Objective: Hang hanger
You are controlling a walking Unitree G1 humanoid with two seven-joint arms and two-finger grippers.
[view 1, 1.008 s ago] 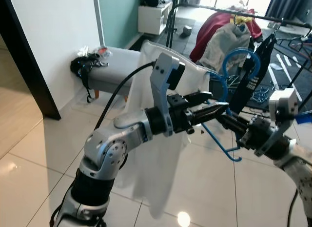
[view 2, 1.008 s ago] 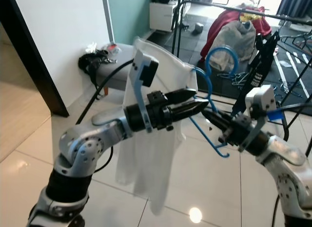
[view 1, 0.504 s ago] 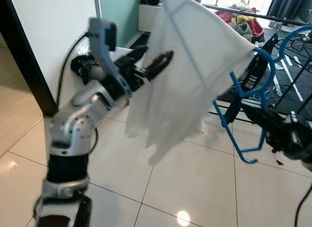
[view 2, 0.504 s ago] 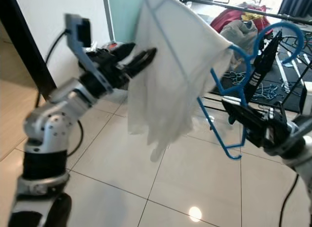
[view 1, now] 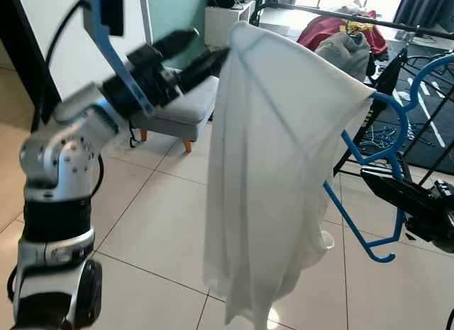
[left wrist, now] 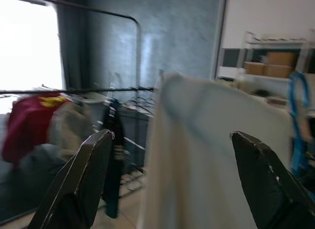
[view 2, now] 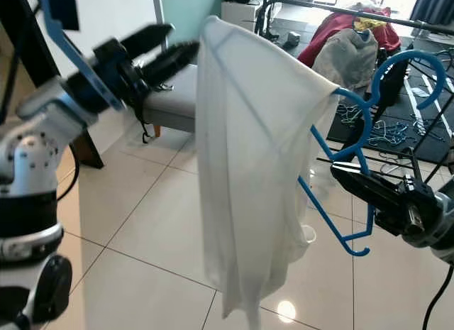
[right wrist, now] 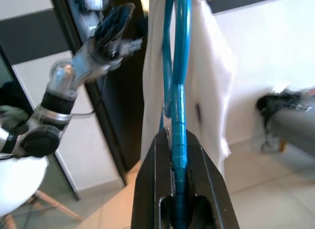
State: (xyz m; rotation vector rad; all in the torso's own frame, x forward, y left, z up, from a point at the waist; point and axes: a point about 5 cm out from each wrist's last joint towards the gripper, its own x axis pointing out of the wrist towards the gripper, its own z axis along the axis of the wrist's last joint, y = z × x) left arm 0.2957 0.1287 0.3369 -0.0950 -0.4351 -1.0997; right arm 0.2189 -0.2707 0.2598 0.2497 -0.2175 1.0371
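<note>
A blue plastic hanger (view 2: 328, 218) carries a white garment (view 1: 277, 167) that hangs straight down in front of me. My right gripper (view 2: 340, 175) is shut on the hanger's shoulder arm, low on the right; the right wrist view has the blue bar (right wrist: 179, 66) clamped between the fingers (right wrist: 150, 189). The hanger's hook (view 2: 404, 60) points up at the right. My left gripper (view 1: 202, 50) is raised at the upper left, open, just beside the garment's top corner and apart from it. In the left wrist view the garment (left wrist: 211, 165) lies ahead between the spread fingers (left wrist: 83, 179).
A grey padded bench (view 1: 177, 106) stands by the white wall behind the garment. A black clothes rail (view 2: 340, 7) with red and grey clothes (view 1: 340, 39) runs across the back right. A dark door frame (view 1: 28, 60) is at the left. Glossy floor tiles (view 1: 156, 231) lie below.
My left gripper has left the hanger, opened and swung up to the left. The right gripper has raised the hanger, and the garment now hangs straight down.
</note>
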